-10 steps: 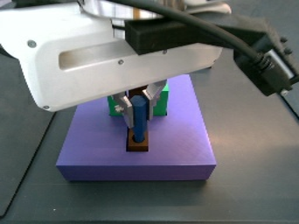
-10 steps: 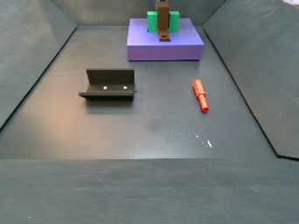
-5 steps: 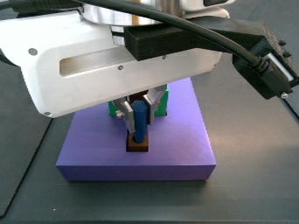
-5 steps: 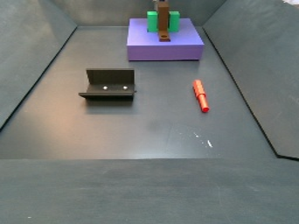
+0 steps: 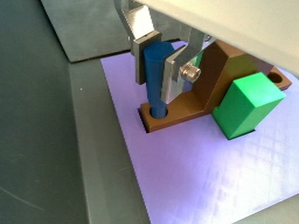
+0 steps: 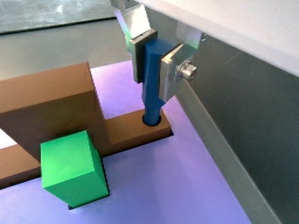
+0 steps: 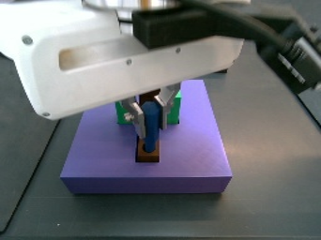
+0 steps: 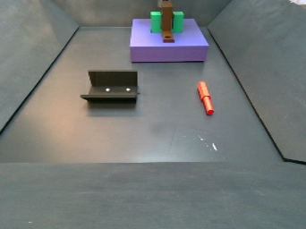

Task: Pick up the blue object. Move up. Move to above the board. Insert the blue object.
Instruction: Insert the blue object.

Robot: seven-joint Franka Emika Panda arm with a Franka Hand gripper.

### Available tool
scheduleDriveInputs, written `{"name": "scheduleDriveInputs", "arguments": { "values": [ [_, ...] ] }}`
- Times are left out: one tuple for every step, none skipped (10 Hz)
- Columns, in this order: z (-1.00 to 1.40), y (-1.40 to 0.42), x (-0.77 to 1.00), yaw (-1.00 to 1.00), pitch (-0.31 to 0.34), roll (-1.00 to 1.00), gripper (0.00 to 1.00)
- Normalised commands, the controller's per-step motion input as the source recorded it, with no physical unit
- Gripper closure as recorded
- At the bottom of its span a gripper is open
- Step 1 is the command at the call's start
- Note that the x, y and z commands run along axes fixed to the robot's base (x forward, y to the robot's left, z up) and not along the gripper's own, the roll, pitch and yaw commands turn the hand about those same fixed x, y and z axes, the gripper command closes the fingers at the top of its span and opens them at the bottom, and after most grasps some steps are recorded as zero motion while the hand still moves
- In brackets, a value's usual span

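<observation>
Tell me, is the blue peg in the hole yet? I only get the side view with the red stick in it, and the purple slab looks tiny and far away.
Observer: Yes. In both wrist views the peg stands upright with its lower end in the hole at the end of the board.
Operator: Are the jaws holding it?
Observer: The jaws are above the slab, with their silver plates flat against two sides of the peg, so they look shut on it.
Operator: What is the green thing?
Observer: A green block, standing on the slab right beside the board's tall brown part.
</observation>
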Motion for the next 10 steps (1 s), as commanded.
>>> {"name": "scheduleDriveInputs", "arguments": {
  "values": [
    [-0.10, 0.05, 0.00, 0.06, -0.059, -0.31, 1.00],
    [-0.20, 0.10, 0.00, 0.07, -0.083, -0.31, 1.00],
    [-0.13, 0.13, 0.00, 0.09, -0.074, -0.41, 1.00],
    [-0.11, 0.14, 0.00, 0.08, -0.054, -0.48, 1.00],
    [-0.17, 0.15, 0.00, 0.08, -0.070, -0.48, 1.00],
    [-0.21, 0.09, 0.00, 0.09, -0.070, -0.44, 1.00],
    [-0.23, 0.00, 0.00, 0.05, -0.071, -0.18, 1.00],
    [-0.06, -0.02, -0.04, 0.00, -0.026, 0.05, 1.00],
    [0.00, -0.13, 0.00, 0.00, 0.000, 0.15, 1.00],
    [0.00, -0.18, 0.00, 0.00, 0.000, 0.18, 1.00]
  ]
}}
